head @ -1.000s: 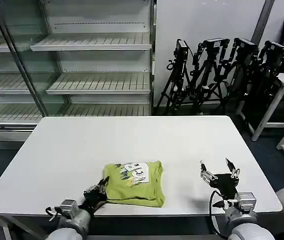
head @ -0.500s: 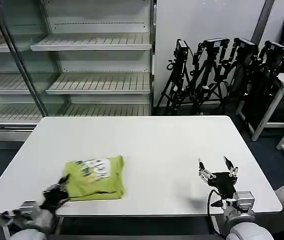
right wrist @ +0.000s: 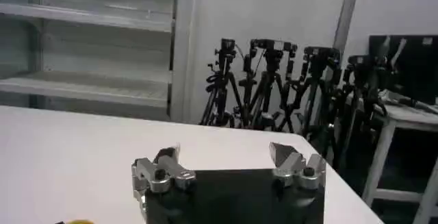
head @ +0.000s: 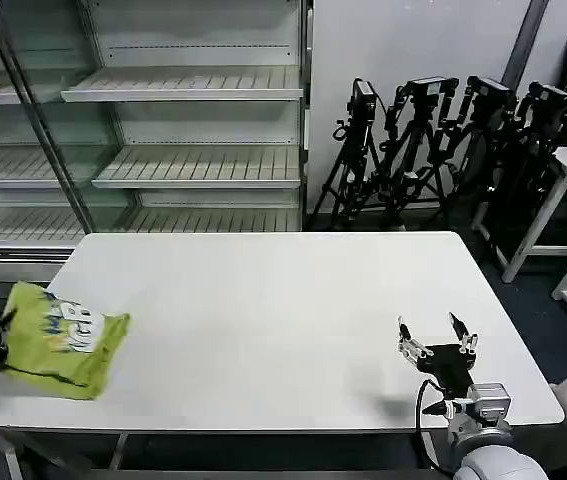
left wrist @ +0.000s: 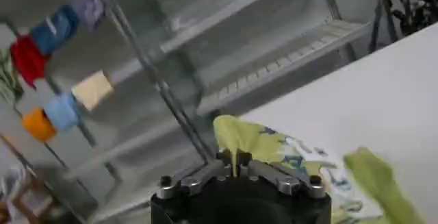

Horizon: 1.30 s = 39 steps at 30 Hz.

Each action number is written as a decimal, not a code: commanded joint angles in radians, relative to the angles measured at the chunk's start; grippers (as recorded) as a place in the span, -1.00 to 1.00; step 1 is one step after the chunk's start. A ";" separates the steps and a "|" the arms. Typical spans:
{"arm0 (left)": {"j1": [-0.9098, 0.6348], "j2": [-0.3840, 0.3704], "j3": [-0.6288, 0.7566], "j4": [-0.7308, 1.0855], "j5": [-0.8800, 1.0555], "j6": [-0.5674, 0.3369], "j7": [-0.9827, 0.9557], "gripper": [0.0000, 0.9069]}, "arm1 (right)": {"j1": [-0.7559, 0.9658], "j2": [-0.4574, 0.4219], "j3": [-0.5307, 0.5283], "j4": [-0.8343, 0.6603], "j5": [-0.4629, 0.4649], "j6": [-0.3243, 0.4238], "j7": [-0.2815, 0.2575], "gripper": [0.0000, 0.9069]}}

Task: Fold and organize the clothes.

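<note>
1. Head view: high, looking forward and down over white rectangular table; grey metal shelving at 11 o'clock, black tripods at 1 o'clock.
2. Left wrist view: close behind left gripper, sharing the shelving.
3. Right wrist view: low over the table behind right gripper, sharing the tripods.

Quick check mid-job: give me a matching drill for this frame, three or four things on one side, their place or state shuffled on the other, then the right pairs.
Things:
1. folded lime yellow-green T-shirt
2. left gripper
3. right gripper
4. black camera tripods

Places or states:
A. open, over the white table's near right part
B. standing on the floor behind the table, by the wall
C. at the table's left edge, part hanging past it
D. shut on a fold of fabric

Pairs: 1-C, 2-D, 3-A, 4-B
</note>
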 commanded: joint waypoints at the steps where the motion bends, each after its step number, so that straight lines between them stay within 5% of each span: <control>1: -0.022 0.110 0.110 -0.218 -0.051 0.019 -0.019 -0.98 | -0.005 0.000 -0.001 0.000 -0.005 0.000 -0.001 1.00; 6: -0.025 -0.073 0.528 -0.386 -0.039 0.059 -0.091 -0.98 | -0.013 -0.004 0.013 0.008 -0.009 0.000 -0.001 1.00; 15: -0.024 -0.323 0.894 -0.441 -0.067 0.132 -0.325 -1.00 | -0.003 -0.012 0.018 -0.005 -0.021 0.001 -0.006 1.00; 30: -0.208 -0.468 1.040 -0.238 -0.117 0.127 -0.455 -0.96 | 0.040 -0.030 0.056 0.014 -0.053 0.001 -0.003 1.00; 31: -0.217 -0.479 1.051 -0.231 -0.111 0.128 -0.457 -0.62 | 0.047 -0.031 0.053 0.008 -0.052 0.016 0.004 1.00; 32: -0.220 -0.491 1.061 -0.224 -0.101 0.130 -0.458 0.62 | 0.055 -0.032 0.055 0.003 -0.053 0.016 0.001 1.00; 33: -0.222 -0.501 1.069 -0.220 -0.097 0.128 -0.456 1.00 | 0.063 -0.035 0.055 -0.002 -0.054 0.014 -0.008 1.00; 39: -0.237 -0.594 1.087 -0.196 -0.087 0.098 -0.440 1.00 | 0.110 -0.042 0.052 -0.033 -0.050 0.018 -0.018 1.00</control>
